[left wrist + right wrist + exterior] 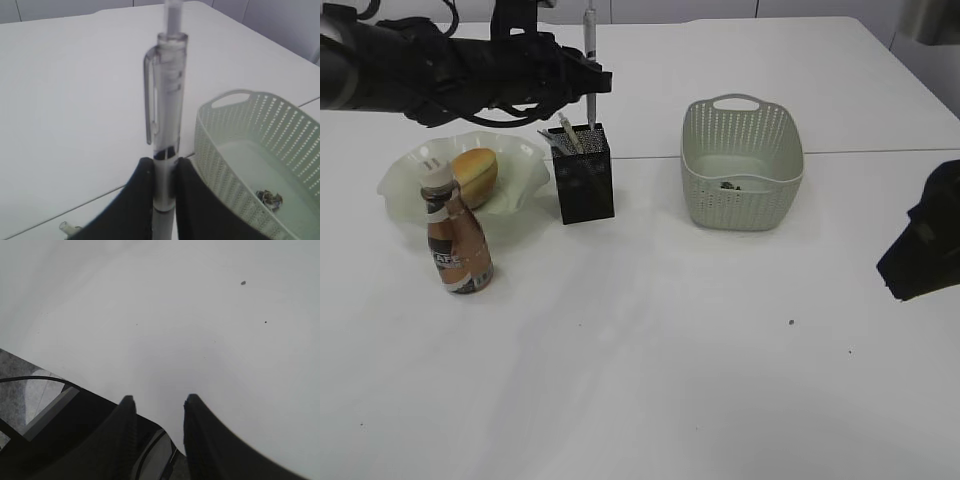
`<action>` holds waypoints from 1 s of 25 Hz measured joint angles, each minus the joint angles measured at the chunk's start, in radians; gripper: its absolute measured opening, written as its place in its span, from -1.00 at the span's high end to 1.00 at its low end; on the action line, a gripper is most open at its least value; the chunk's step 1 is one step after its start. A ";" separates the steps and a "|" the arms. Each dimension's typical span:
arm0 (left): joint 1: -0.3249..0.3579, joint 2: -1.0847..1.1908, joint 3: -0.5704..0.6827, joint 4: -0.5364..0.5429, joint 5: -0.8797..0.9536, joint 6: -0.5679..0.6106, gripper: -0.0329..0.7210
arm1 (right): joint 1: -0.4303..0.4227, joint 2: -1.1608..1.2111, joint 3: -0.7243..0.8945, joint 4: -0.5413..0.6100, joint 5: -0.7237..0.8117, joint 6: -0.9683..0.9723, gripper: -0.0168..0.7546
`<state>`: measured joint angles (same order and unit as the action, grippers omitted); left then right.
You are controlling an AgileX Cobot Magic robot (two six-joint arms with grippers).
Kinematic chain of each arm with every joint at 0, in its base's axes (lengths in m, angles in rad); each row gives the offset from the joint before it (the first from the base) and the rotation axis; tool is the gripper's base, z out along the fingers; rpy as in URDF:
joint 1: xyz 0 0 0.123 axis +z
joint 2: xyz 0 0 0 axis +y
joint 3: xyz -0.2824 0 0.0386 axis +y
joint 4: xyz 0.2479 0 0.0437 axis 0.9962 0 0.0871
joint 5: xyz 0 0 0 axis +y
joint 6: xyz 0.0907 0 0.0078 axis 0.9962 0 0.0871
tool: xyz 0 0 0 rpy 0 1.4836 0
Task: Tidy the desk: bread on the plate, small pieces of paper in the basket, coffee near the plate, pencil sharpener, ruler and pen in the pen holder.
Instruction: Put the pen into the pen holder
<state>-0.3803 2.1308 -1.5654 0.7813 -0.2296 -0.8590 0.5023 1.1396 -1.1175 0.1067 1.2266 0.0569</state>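
My left gripper [164, 167] is shut on a clear pen [167, 110] and holds it upright. In the exterior view the pen [590, 60] hangs just above the black mesh pen holder [585, 180], where a pale ruler [568, 133] sticks out. The bread [475, 175] lies in the green ruffled plate [405, 185]. The coffee [458, 240] stands in front of the plate. The basket [740, 165] holds small pieces of paper [269, 198]. My right gripper [159, 402] is open and empty over the bare desk [175, 315]. The pencil sharpener is out of view.
The right arm [923, 235] is raised at the right edge of the desk. A seam line [880, 152] crosses the tabletop behind the basket. Two dark specks [791, 322] lie on the desk in front of the basket.
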 joint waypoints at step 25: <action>0.026 0.045 -0.007 0.027 0.010 0.000 0.67 | 0.000 0.000 0.000 0.027 -0.036 0.002 0.33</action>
<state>-0.3544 2.1757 -1.5720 0.8088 -0.2200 -0.8590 0.5023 1.1396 -1.1175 0.1340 1.1902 0.0588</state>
